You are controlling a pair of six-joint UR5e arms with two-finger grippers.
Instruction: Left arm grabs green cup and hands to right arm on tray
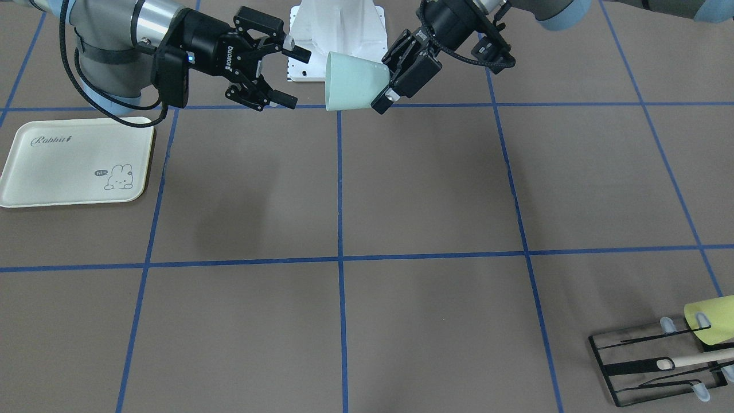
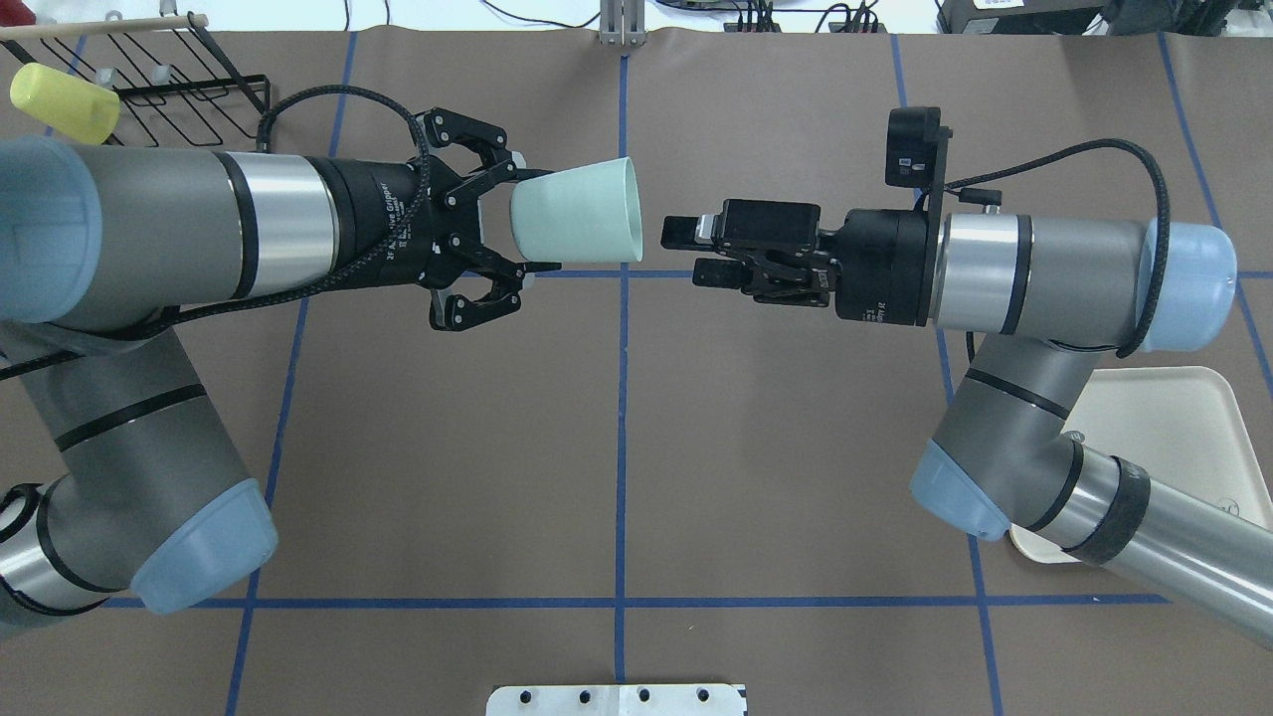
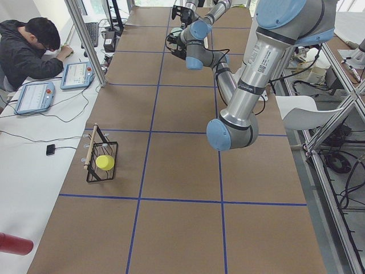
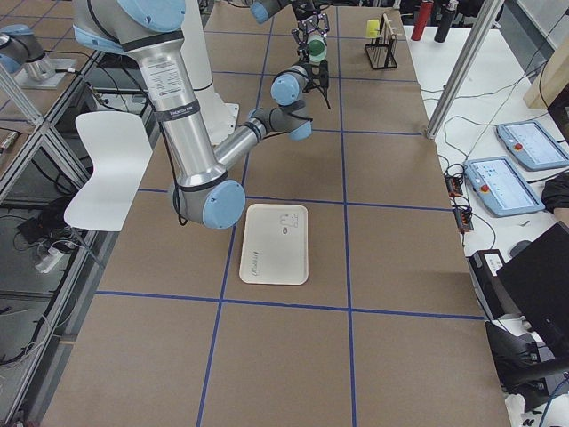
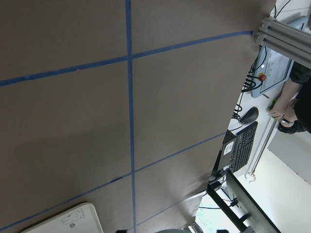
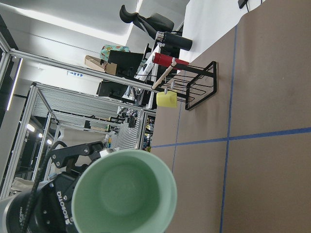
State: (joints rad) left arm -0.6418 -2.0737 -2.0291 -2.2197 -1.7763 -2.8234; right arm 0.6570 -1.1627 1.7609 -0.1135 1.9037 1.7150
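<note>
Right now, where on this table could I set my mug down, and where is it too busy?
The brown middle between the tray and the wire rack is bare, and the tray holds nothing. Crowded: above the robot's side, where the left gripper holds the green cup toward the open right gripper, and the rack with its yellow-green cup.

The left arm (image 2: 149, 239) reaches slanting down toward centre, left gripper (image 2: 527, 221) clamped on the cup (image 2: 577, 211) base; the right arm (image 2: 1044, 273) faces it, right gripper (image 1: 292, 78) spread wide, just short of the rim.
</note>
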